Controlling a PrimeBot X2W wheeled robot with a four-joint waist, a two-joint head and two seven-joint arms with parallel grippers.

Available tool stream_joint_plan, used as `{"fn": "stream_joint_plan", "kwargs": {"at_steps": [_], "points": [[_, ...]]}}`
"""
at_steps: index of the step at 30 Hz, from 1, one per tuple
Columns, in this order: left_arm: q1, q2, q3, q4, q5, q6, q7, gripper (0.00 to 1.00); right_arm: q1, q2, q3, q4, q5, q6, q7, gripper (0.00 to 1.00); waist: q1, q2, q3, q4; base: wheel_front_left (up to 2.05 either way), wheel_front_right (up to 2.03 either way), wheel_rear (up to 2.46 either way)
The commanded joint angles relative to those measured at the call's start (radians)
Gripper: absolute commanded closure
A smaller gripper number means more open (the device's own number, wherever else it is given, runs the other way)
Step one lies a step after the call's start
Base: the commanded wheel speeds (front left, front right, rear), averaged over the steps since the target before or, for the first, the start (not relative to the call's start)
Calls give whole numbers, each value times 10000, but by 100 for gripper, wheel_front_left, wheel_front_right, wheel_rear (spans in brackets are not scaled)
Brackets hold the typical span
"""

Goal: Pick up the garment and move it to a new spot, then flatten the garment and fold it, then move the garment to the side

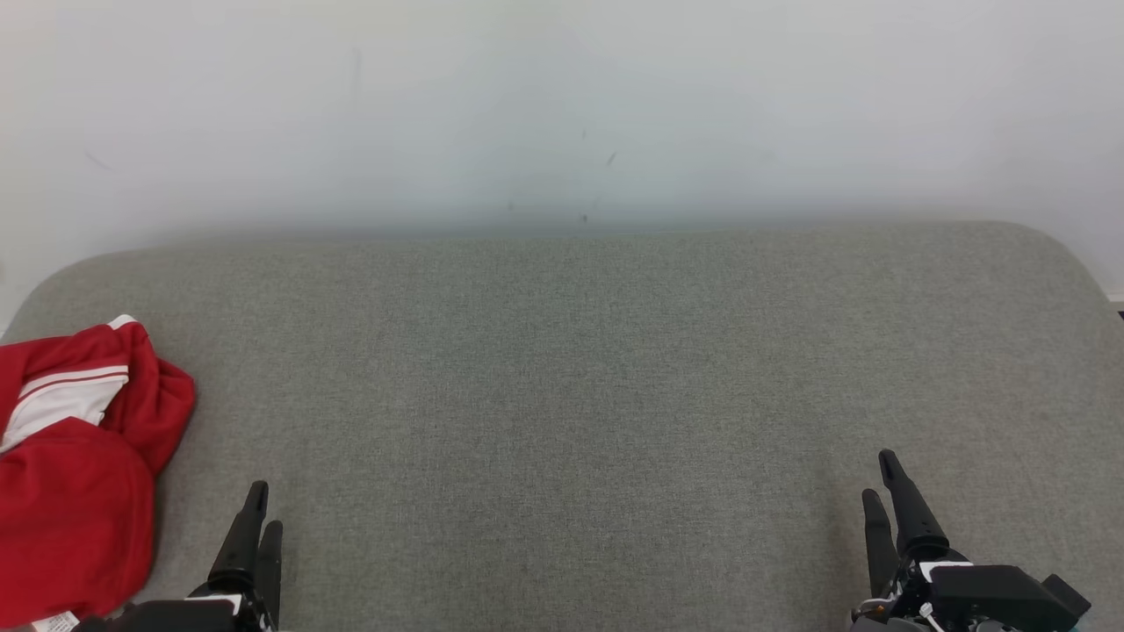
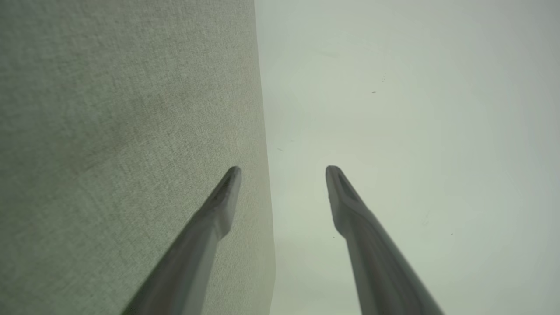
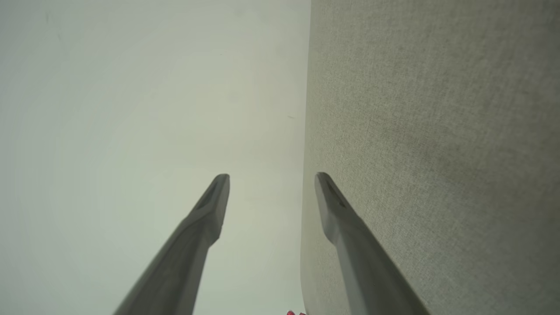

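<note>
The garment (image 1: 75, 474) is red with white stripes and lies crumpled at the far left of the grey cushion (image 1: 571, 395), partly cut off by the picture's left edge. A tiny red bit of the garment (image 3: 295, 313) peeks in at the bottom of the right wrist view. My left gripper (image 1: 262, 505) rests low at the front, just right of the garment and apart from it, open and empty (image 2: 283, 168). At the front right my right gripper (image 1: 882, 478) is open too, with nothing between its fingers (image 3: 271, 176).
A pale wall (image 1: 562, 105) rises right behind the cushion's far edge. The cushion has rounded back corners, and its wide middle lies between my two grippers.
</note>
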Motion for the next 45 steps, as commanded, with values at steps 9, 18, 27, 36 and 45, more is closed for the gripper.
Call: {"fn": "stream_joint_plan", "kwargs": {"at_steps": [9, 18, 27, 36, 45], "points": [[167, 59, -188, -311, 738, -16, -617, 0, 12, -34, 417, -347, -361, -2, -448, 0, 1, 0, -111, -27, 0, 0, 0], [376, 66, -237, -474, 2067, 27, -1033, 0, 65, -54, 617, -273, -1125, -3, -729, 0, 1, 0, -197, -42, 0, 0, 0], [581, 75, -529, -675, 3846, 268, -1466, 0, 109, -33, 821, -103, -2315, -4, -1003, 0, 1, 0, -279, -50, 0, 0, 0], [793, 82, -855, -953, 5506, 583, -1855, 0, 165, -22, 974, 23, -3288, -6, -1255, 0, 1, 0, -348, -33, 0, 0, 0], [939, 89, -1311, -1178, 7826, 885, -2211, 0, 196, -18, 935, 89, -4762, -7, -1489, 0, 1, 0, -425, -28, 0, 0, 0]]}}
